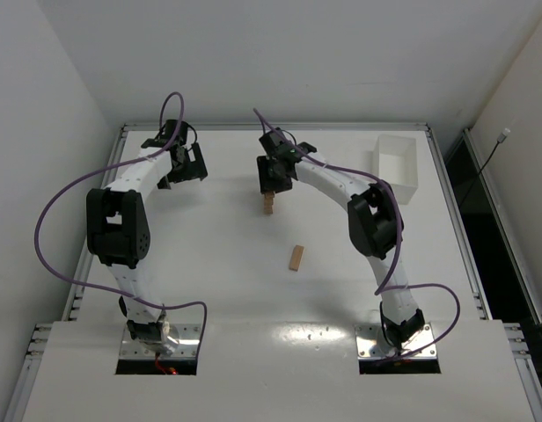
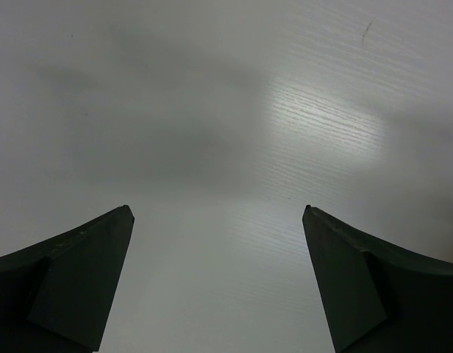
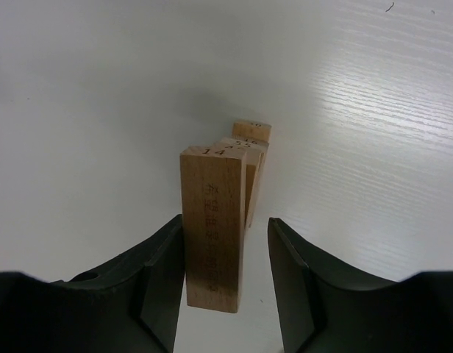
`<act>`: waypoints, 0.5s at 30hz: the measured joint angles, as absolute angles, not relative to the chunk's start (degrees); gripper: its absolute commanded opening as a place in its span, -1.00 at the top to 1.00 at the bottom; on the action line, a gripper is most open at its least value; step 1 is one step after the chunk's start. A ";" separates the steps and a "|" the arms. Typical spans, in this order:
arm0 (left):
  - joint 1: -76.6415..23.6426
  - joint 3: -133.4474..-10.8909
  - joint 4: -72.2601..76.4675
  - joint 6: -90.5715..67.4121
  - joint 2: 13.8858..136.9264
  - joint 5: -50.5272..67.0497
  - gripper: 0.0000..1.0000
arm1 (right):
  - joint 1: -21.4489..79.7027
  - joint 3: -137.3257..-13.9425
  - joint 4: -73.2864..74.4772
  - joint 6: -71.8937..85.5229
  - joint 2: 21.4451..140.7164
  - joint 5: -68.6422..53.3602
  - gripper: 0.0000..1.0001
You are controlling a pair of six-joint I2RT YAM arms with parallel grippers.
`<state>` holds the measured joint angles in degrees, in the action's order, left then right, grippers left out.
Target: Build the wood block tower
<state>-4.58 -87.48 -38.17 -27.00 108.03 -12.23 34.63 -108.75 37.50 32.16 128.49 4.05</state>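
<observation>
Right end effector (image 3: 225,219), jaws apart, straddled tower's (image 1: 270,204) top block (image 3: 212,228), likely seating it; left end effector (image 2: 218,208) apart, empty.

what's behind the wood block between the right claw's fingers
Ends of at least two more wood blocks peek out past the front block, close against it. The rest of them, and whatever they rest on, is covered by it.

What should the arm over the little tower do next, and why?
Probably lift the right gripper straight up, slowly. Its fingers stand parted around the top block of the tower, a gap on one side, so the block seems released. A sideways move could topple it. A loose block waits nearby.
</observation>
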 measured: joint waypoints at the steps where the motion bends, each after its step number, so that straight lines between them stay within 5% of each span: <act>1: -4.58 -87.48 -38.17 -27.00 108.03 -12.21 -1.00 | 34.63 -108.73 37.45 32.14 128.49 3.95 0.09; 15: -4.58 -87.48 -38.17 -27.00 108.05 -12.19 -1.00 | 34.63 -108.90 36.21 30.41 128.49 2.59 -0.32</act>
